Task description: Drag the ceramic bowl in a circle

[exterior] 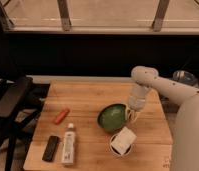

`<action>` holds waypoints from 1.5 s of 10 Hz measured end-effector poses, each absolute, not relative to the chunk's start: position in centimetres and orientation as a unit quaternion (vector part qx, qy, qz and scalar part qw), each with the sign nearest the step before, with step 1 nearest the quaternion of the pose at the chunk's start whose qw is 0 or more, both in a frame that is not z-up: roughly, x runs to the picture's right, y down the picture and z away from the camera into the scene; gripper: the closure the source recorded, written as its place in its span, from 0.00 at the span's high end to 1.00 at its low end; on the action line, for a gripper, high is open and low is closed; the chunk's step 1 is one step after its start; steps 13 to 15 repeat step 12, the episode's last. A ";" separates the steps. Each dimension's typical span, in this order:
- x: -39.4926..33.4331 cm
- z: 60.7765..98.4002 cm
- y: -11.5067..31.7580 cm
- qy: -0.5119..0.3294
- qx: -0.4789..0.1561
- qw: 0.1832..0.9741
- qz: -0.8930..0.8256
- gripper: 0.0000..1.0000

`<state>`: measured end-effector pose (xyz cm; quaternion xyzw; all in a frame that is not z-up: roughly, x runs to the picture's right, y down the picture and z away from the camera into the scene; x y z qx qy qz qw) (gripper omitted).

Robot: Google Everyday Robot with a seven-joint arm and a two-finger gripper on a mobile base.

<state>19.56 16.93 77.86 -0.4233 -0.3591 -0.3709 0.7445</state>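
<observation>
- Robot gripper (pixel 131 115) sits at the right rim of ceramic bowl (pixel 111 118), placed for dragging; whether it clasps the rim, cannot tell
- White container (pixel 122 140) just beside bowl on surface (pixel 88 97); likely crowds the circle

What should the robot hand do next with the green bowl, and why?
Probably begin sliding the green bowl toward the table's far side, then curve round. The gripper is at the bowl's right rim, and a white cup holding a box sits close in front.
</observation>
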 end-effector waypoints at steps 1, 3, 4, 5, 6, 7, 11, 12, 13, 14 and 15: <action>20.2 78.1 16.7 -0.362 -0.422 0.741 -0.377 0.02; 21.2 78.3 16.4 -0.364 -0.421 0.736 -0.385 0.00; 20.6 78.4 16.3 -0.365 -0.423 0.733 -0.388 0.00; 19.5 78.6 15.9 -0.365 -0.423 0.731 -0.393 0.00; 18.7 78.9 15.4 -0.365 -0.423 0.728 -0.397 0.00; 17.4 79.2 14.7 -0.366 -0.423 0.724 -0.404 0.00; 13.4 80.0 13.3 -0.366 -0.426 0.710 -0.425 0.00; 12.5 80.1 13.1 -0.364 -0.427 0.708 -0.429 0.00; 12.5 80.1 13.1 -0.364 -0.427 0.708 -0.429 0.00; 12.5 80.1 13.1 -0.364 -0.427 0.708 -0.429 0.00; 12.5 80.1 13.1 -0.364 -0.427 0.708 -0.429 0.00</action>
